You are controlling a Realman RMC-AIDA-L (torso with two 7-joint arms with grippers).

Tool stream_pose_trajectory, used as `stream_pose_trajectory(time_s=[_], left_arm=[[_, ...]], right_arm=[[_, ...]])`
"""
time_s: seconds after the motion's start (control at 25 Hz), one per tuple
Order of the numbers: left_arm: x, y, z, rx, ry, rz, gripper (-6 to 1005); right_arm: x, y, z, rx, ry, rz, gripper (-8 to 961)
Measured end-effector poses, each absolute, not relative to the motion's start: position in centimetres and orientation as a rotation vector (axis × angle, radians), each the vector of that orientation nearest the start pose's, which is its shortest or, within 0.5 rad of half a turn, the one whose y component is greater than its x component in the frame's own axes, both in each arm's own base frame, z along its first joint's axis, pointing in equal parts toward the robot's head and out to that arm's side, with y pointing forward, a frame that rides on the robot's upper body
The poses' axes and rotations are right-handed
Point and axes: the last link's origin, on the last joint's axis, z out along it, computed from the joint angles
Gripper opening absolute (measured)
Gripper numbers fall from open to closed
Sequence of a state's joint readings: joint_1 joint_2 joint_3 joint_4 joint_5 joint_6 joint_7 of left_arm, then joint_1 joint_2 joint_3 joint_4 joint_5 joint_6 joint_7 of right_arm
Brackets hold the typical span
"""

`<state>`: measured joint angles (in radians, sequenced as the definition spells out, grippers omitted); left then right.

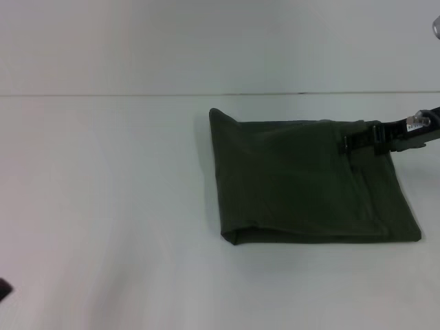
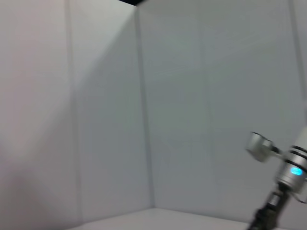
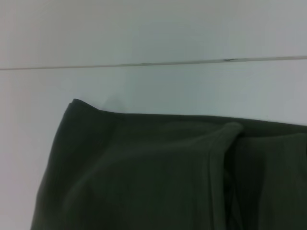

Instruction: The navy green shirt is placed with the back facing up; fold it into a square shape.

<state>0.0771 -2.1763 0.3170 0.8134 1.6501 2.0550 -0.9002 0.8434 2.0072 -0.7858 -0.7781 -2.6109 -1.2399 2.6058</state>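
Observation:
The navy green shirt (image 1: 309, 182) lies folded into a rough square on the white table, right of centre in the head view, plain side up, with a folded edge along its near side. My right gripper (image 1: 348, 142) reaches in from the right and sits low over the shirt's far right part. The right wrist view shows the shirt (image 3: 144, 177) close up, with a raised crease running across it and its far corner on the table. Only a dark tip of my left gripper (image 1: 3, 289) shows, at the near left edge, far from the shirt.
The white table (image 1: 110, 206) extends to the left of the shirt and ends at a white back wall (image 1: 206, 41). The left wrist view faces a corner of white walls, with the right arm (image 2: 288, 182) farther off.

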Motion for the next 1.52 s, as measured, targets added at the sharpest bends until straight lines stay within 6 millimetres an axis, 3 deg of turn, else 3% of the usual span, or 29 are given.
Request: stream_pose_trajectory(time_s=[0.32, 0.76, 1.52], left_arm=[[-34.3, 12.0, 8.1, -1.993, -0.325, -0.963, 842], [-34.1, 12.5, 8.0, -2.0, -0.318, -0.978, 834], [-34.0, 12.9, 8.0, -2.007, -0.324, -0.998, 821]], right_arm=[[24.3, 43.9, 2.5, -2.126, 1.511, 0.054, 915], [23.9, 43.4, 0.1, -2.166, 1.51, 0.05, 914], [24.9, 43.0, 0.2, -2.148, 1.517, 0.043, 903]])
